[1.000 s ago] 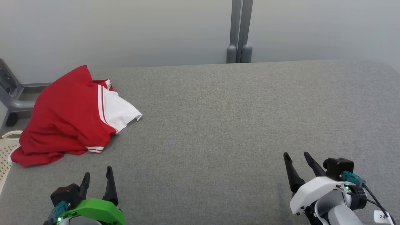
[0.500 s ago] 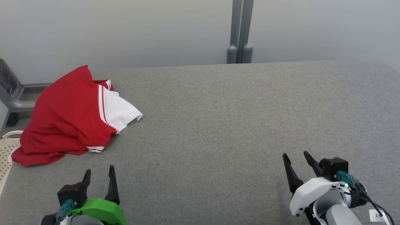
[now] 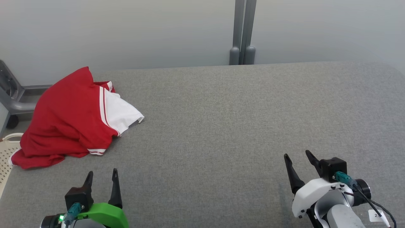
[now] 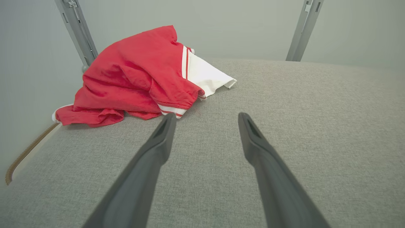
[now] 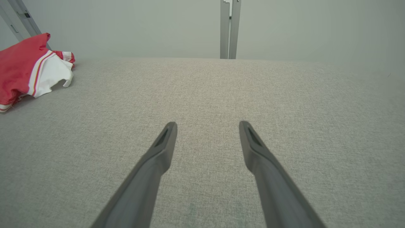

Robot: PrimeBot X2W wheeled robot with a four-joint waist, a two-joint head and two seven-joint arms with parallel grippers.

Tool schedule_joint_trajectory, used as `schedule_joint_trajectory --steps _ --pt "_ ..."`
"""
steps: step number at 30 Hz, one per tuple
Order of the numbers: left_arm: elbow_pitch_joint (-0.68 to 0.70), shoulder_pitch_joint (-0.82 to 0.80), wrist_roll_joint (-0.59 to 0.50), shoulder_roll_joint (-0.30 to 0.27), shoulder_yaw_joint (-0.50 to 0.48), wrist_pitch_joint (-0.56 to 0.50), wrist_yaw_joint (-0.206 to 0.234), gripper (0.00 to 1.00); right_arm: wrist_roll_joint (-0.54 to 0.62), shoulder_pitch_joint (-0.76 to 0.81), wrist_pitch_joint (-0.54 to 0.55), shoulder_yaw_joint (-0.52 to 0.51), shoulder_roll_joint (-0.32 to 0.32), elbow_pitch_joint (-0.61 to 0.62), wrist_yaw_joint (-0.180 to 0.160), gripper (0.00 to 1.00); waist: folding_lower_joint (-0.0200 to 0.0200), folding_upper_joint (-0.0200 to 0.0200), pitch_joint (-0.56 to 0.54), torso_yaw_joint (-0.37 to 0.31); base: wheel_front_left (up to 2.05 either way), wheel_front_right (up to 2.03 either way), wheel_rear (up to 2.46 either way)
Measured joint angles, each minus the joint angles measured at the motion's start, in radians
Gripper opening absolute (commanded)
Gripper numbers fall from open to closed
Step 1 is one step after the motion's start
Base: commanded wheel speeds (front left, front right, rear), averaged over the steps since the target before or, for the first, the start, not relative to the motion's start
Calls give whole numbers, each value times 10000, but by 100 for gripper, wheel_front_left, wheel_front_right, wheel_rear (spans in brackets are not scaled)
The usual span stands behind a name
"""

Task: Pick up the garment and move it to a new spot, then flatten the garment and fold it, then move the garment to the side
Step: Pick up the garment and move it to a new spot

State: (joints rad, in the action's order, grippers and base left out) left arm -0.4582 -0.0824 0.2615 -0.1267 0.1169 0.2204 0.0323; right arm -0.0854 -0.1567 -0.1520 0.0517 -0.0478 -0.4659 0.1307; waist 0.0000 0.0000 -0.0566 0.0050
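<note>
One small white tag (image 3: 376,215) has writing on it. It sits at the bottom right of the head view, just beside the robot's right arm (image 3: 338,219). It starts with a 2. The mark after the 2 is too blurry to read.

We hold left pincer (image 3: 102,171) low left, right pincer (image 3: 296,153) low right; both spread wide, empty, pointing forward.

Soft red cloth garment (image 3: 68,117) on matt, coarse-woven grey table (image 3: 237,126).
</note>
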Motion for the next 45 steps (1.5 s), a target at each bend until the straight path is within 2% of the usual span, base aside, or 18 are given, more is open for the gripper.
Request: schedule_joint_trajectory --steps 10,25,32,45 --pt "-44 -9 -247 -40 128 94 79 100 161 -107 -127 46 -6 -265 0 100 0 0 -6 -6 0 0 0" --pt "-59 -22 -115 -111 192 113 173 100 -267 -162 -297 123 -10 -520 0 100 0 0 1 141 0 0 0" --pt "12 -12 -65 -140 163 155 305 100 -368 -173 -395 144 -13 -575 0 100 0 0 -22 634 0 0 0" --pt "351 367 46 -483 92 -119 474 100 -717 -130 -587 483 -8 -782 0 100 0 0 -128 2010 0 0 0"
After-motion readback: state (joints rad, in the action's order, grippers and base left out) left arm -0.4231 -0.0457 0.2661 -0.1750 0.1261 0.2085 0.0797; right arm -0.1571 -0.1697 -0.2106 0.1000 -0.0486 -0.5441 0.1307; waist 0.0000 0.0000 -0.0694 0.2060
